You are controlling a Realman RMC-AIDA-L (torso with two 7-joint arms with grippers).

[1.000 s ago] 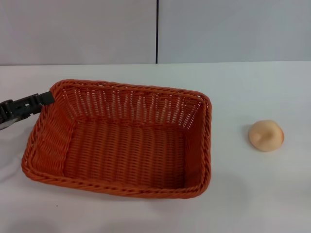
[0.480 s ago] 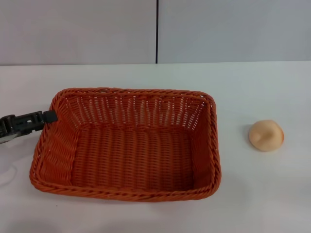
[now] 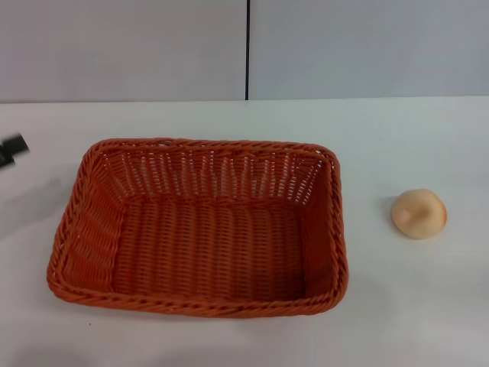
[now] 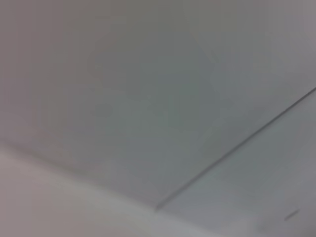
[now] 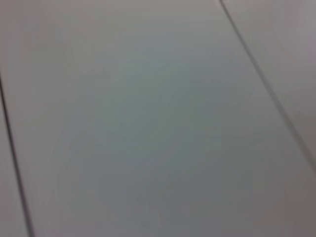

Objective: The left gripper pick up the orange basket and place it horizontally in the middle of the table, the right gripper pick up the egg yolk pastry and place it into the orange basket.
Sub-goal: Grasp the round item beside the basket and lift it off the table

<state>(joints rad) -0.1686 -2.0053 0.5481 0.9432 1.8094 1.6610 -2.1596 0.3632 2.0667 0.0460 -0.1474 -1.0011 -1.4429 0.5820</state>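
The orange basket (image 3: 199, 225) lies flat on the white table (image 3: 244, 118), long side across, a little left of the middle, and holds nothing. The egg yolk pastry (image 3: 418, 213) sits on the table to the basket's right, well apart from it. Only the black tip of my left gripper (image 3: 11, 148) shows at the left edge of the head view, clear of the basket's rim and blurred. My right gripper is out of view. Both wrist views show grey wall panels, the left one also a strip of white tabletop.
A grey panelled wall with a dark vertical seam (image 3: 247, 50) rises behind the table's far edge. Bare white tabletop lies between the basket and the pastry and along the front.
My left gripper let go of the basket's left rim and drew back to the left and away. The basket turned square to the table and settled flat. The pastry has not moved.
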